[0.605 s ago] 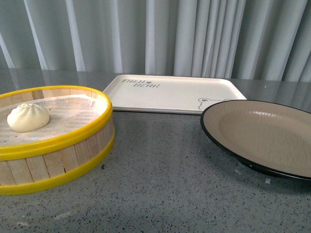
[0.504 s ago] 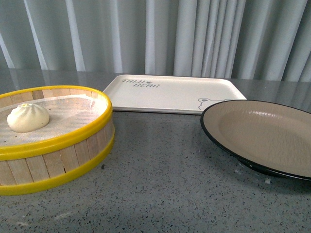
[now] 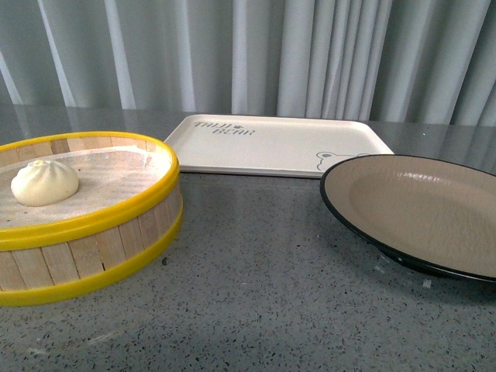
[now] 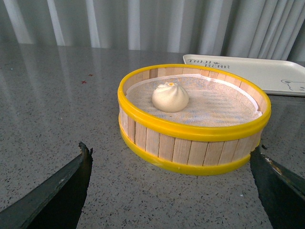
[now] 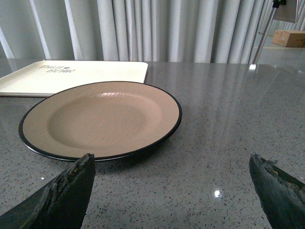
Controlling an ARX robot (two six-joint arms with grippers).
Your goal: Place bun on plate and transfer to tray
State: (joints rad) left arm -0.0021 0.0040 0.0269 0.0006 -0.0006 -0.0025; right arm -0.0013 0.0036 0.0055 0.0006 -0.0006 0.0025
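Observation:
The white pleated bun [image 3: 44, 183] lies inside a round yellow-rimmed wooden steamer [image 3: 101, 248] at the left of the front view; it also shows in the left wrist view [image 4: 170, 97]. The beige plate [image 3: 422, 209] with a black rim sits at the right, and shows in the right wrist view [image 5: 102, 117]. The cream tray [image 3: 279, 146] with lettering and a bear drawing lies behind, between them. My left gripper [image 4: 174, 183] is open and empty, short of the steamer [image 4: 190, 148]. My right gripper [image 5: 174, 188] is open and empty, short of the plate. Neither arm shows in the front view.
Everything rests on a grey speckled tabletop [image 3: 263, 294]. A grey pleated curtain [image 3: 248, 54] hangs behind the table. In the right wrist view a cardboard box [image 5: 290, 37] and a stand leg [image 5: 264, 28] show far off. The tray also shows in the wrist views [image 4: 267, 76] [image 5: 71, 76].
The front view has shifted slightly: steamer, tray and plate all sit a little higher in the picture. Nothing has been taken hold of or moved on the table.

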